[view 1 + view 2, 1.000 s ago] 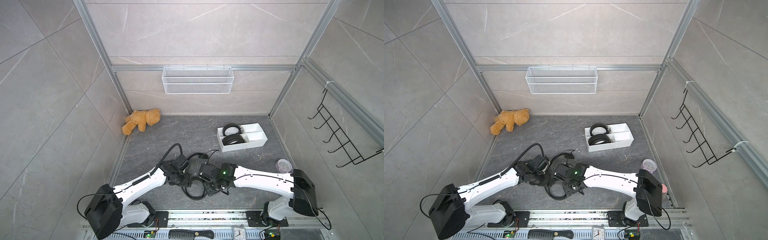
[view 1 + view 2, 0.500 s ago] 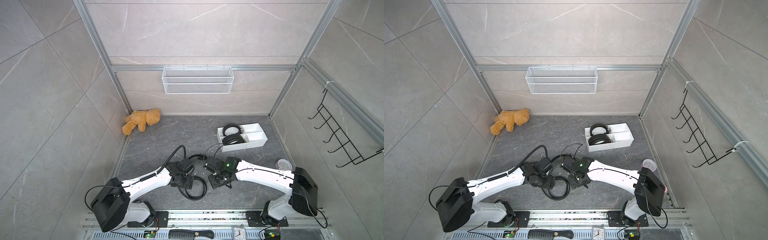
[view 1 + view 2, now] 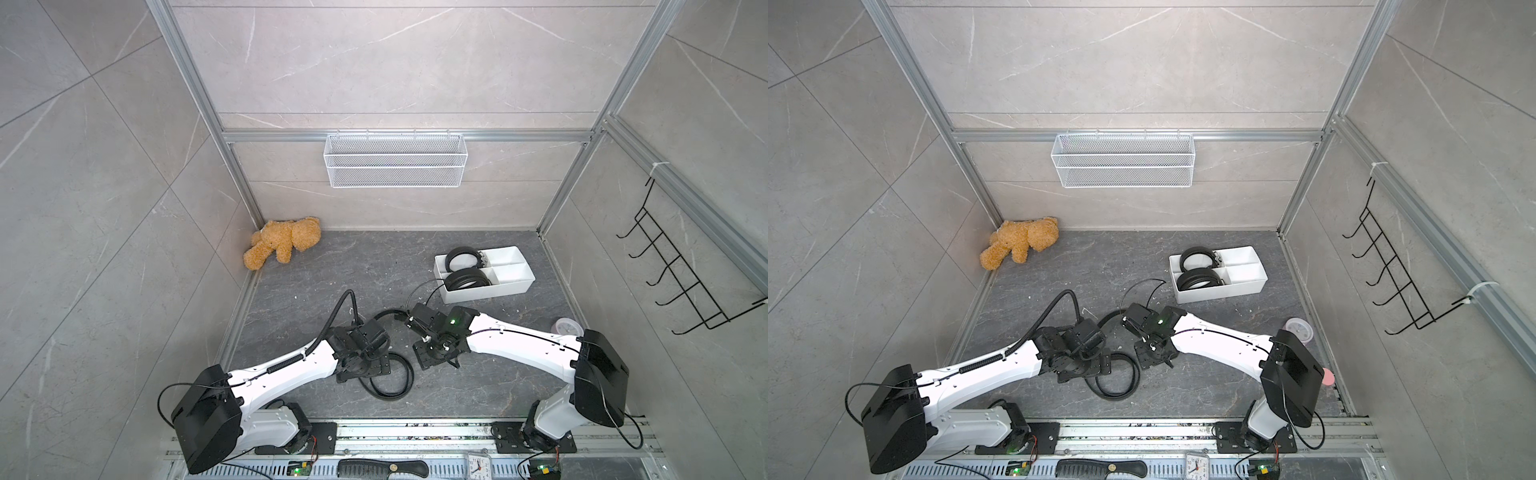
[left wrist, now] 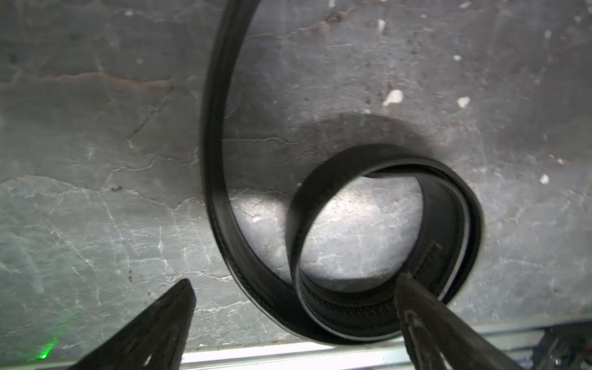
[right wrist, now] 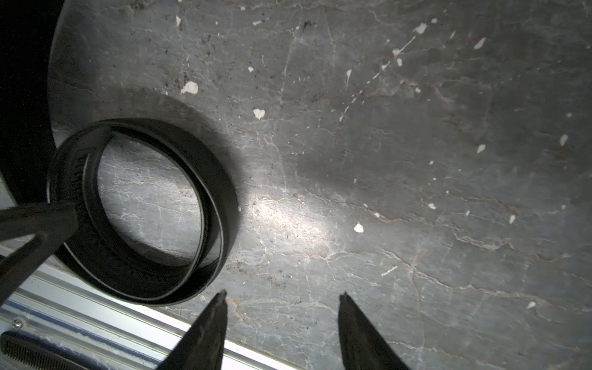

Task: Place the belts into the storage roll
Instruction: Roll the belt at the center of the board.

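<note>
Release is the fresh change: a second ago both arms were bunched together over the loose belt (image 3: 390,397). Now they have drawn apart, leaving it on the table (image 3: 316,274) between them, near the front rail. The left claw (image 4: 294,278) gapes wide and grips nothing. One of its fingers (image 4: 432,320) overlaps the coil's wall in the left wrist view, though contact cannot be told. The right claw (image 5: 282,294) stands half open and empty above bare table, just beside the coil. Two coiled belts (image 3: 455,279) already fill the two compartments at one end of the tray (image 3: 486,294), and the two at the other end show bare white. So one belt is left to stow, and it looks only partly wound, likely needing a fresh grip and tightening before it fits. Its strap stands on edge with the ring's opening facing up. A free tail curves out of the coil toward the back of the table and ends between the two wrists, so the long axis runs roughly front to back. The buckle cannot be made out.
</note>
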Available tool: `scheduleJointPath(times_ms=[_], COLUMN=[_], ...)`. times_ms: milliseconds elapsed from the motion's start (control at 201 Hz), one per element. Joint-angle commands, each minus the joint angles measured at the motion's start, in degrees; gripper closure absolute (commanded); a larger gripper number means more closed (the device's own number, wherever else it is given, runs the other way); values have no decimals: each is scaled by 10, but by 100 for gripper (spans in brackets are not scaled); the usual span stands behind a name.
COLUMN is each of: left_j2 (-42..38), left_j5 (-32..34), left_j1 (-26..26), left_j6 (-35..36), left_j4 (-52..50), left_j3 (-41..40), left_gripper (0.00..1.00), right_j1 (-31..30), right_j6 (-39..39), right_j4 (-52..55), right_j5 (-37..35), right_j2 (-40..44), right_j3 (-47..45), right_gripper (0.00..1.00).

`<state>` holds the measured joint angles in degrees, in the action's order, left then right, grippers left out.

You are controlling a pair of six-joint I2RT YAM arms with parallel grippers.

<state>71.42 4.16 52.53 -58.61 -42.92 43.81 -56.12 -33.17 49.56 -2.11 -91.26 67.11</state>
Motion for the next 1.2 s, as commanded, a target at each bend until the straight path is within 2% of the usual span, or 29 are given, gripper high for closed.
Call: scheduleJointPath(times_ms=[0,90,139,224,259,343,483,672,781,931,1035,1199], left_j2=[5,27,33,43,49,57,65,83,91,105,122,139], left_j5=[16,2,-2,-4,-6,-16,-20,-29,-33,-35,-35,-32], left_j1=[2,2,1,1,-2,-8,-16,-25,-28,-31,-35,-38], left_j6=[-50,-48,-45,-46,-50,-54,-46,-27,-19,-7,7,26], left_j4=[19,31,38,42,37,40,51,59,62,62,59,56], left_j3=[-22,-26,-25,-25,-25,-30,-39,-41,-39,-34,-29,-26], left_gripper=[0,0,4,15,23,32,48,60,61,61,61,61], right_j1=[11,18,20,27,31,40,47,74,79,85,91,92], right_j6=[6,8,10,18,24,45,106,219,294,378,403,418], right_j4=[-6,-4,0,1,3,6,3,-10,-20,-47,-53,-17], right_j5=[-4,-6,-8,-11,-16,-29,-82,-66,-39,-28,-8,-25], right_j2=[19,26,28,25,19,-8,-92,-226,-293,-343,-362,-427], right_j3=[-11,-11,-9,2,12,57,169,321,372,393,406,471], right_gripper=[43,43,43,42,42,41,31,27,28,31,32,35])
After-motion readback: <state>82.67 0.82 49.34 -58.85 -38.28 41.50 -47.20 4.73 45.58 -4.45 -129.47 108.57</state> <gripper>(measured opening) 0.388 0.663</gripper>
